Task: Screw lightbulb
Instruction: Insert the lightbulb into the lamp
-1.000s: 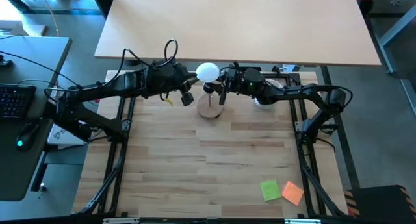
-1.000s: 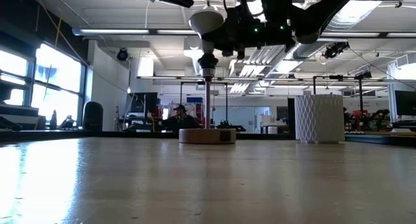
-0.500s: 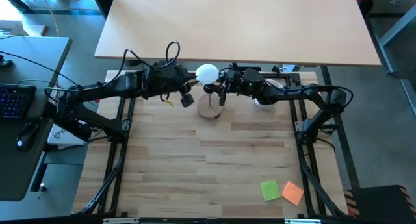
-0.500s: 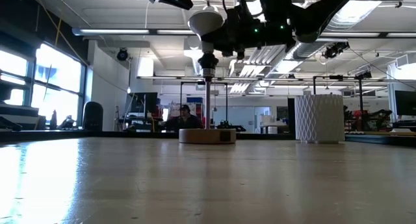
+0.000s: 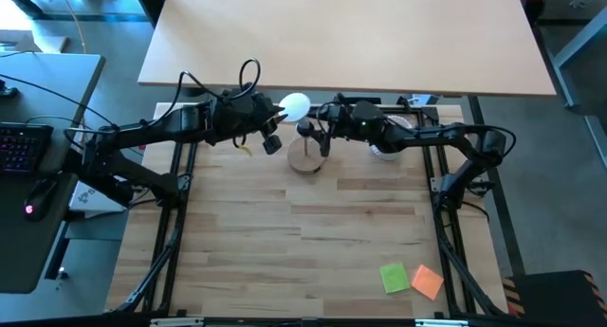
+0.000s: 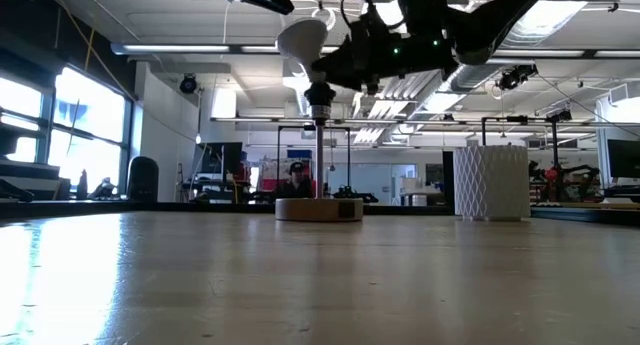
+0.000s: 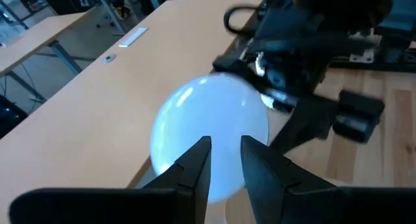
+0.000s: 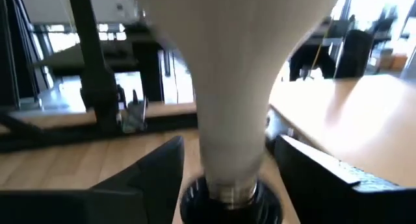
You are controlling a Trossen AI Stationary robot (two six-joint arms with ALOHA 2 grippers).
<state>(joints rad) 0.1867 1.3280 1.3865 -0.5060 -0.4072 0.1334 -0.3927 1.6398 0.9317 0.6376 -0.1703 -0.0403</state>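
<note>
The right gripper (image 8: 227, 165) stands released around the lightbulb (image 8: 237, 68) neck above the black socket (image 8: 231, 197), while the left gripper (image 7: 224, 160) hovers nearly clenched beside the globe.

both tools (image 5: 273, 137) (image 5: 319, 136) crowd the lightbulb (image 5: 294, 105); near table (image 5: 313, 242) lies open.

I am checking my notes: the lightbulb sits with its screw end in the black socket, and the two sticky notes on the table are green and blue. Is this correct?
Not quite. The sticky notes are green and orange, not blue, as the high view shows. The rest stands: the lightbulb has its screw end in the black socket, seen in the right wrist view.
</note>
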